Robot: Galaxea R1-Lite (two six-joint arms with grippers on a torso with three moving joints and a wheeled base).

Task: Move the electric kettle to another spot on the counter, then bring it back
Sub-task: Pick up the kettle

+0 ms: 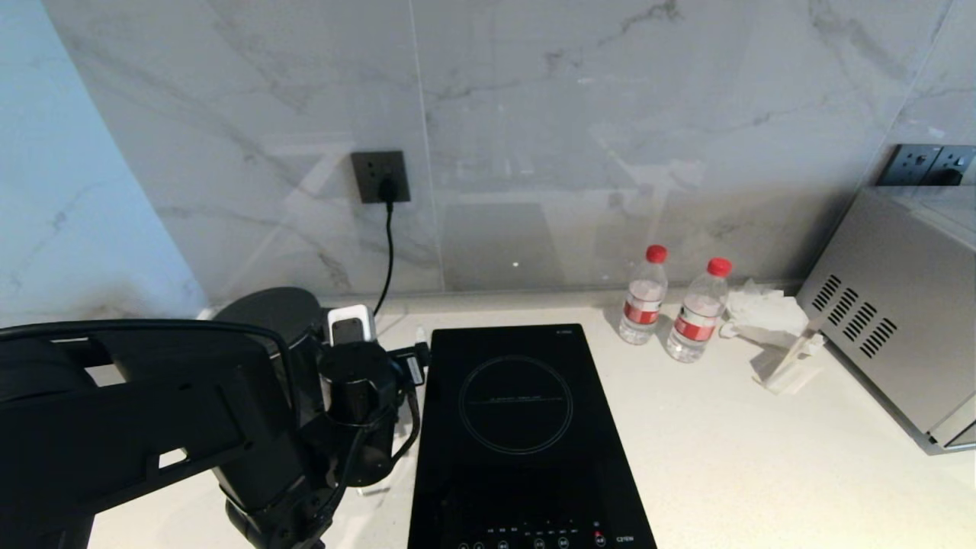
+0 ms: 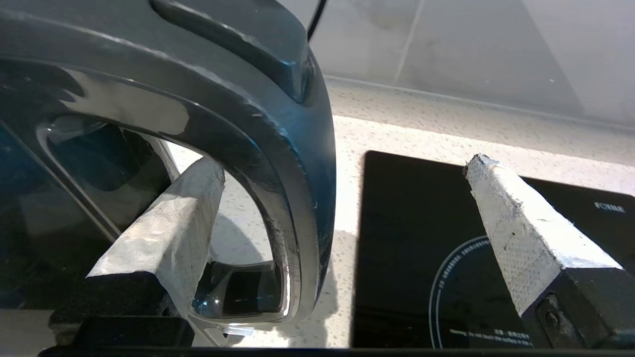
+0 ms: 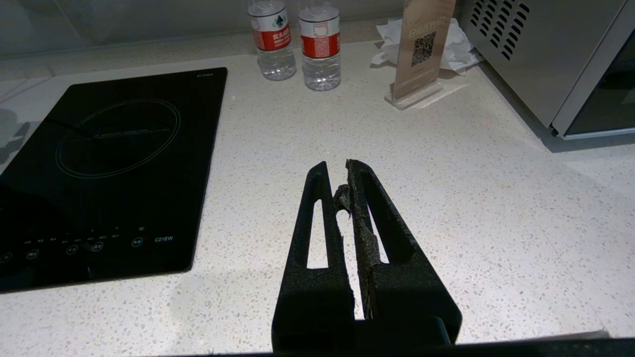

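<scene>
My left arm [image 1: 152, 412] hides most of the electric kettle [image 1: 274, 313] at lower left; left gripper [image 2: 342, 198] jaws spread around its handle [image 2: 292, 198]. Right gripper [image 3: 342, 183] jaws pressed together over the bench [image 3: 496, 223]. Two water bottles [image 1: 644, 297].

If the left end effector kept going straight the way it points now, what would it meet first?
Probably the electric kettle handle: the open left end effector has one finger inside the loop, the other outside.

Beside the black glass hob [image 1: 526, 435], the electric kettle [image 2: 163, 124] is glossy black; the counter [image 1: 762, 457] is white, finely speckled; two bottles [image 1: 644, 297] to the right of the hob wear red caps.
</scene>
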